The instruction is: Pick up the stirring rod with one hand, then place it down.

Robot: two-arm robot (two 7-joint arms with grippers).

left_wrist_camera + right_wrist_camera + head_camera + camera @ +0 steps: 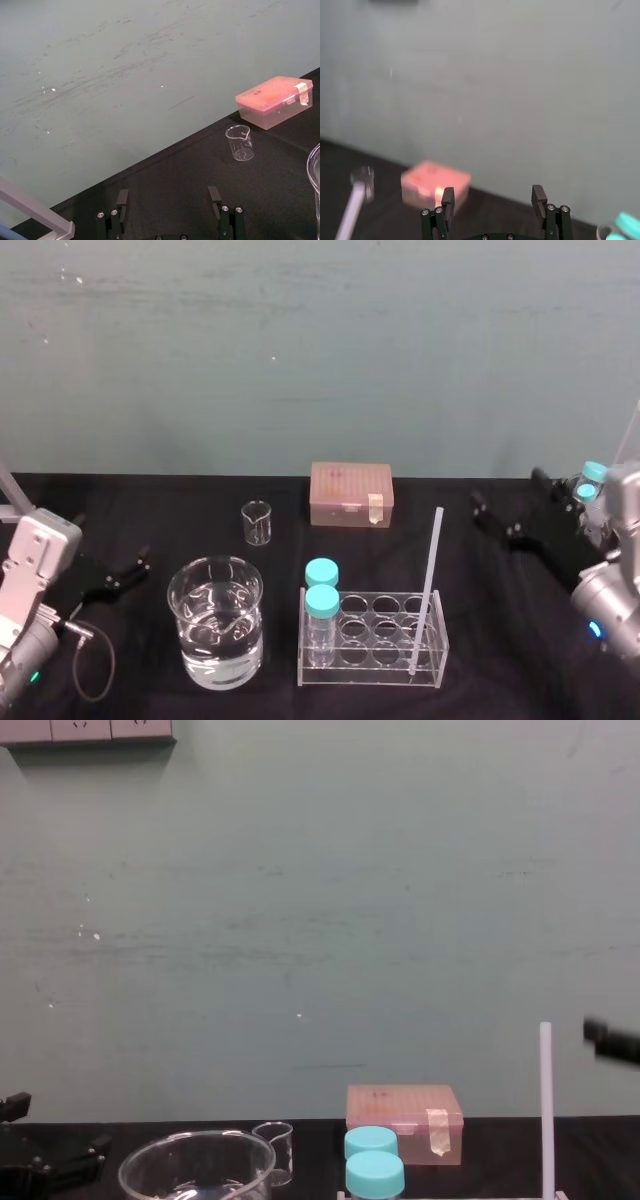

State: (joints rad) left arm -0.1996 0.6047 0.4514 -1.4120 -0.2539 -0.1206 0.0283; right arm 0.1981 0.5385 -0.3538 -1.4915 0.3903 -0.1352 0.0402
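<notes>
Rod [430, 575] stood upright in the rack [372, 677], top exposed for a side grab. My right gripper [492, 194] hung beside it, fingers spread and empty. My left gripper [167, 194] sat parked, also spread.

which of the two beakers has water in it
The large beaker at the front, just left of the clear rack, holds water; the small beaker behind it, near the pink box, is empty.

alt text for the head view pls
A white stirring rod stands in a clear test-tube rack beside two blue-capped jars on a black table. The open left gripper and open right gripper wait at either side, holding nothing.
</notes>
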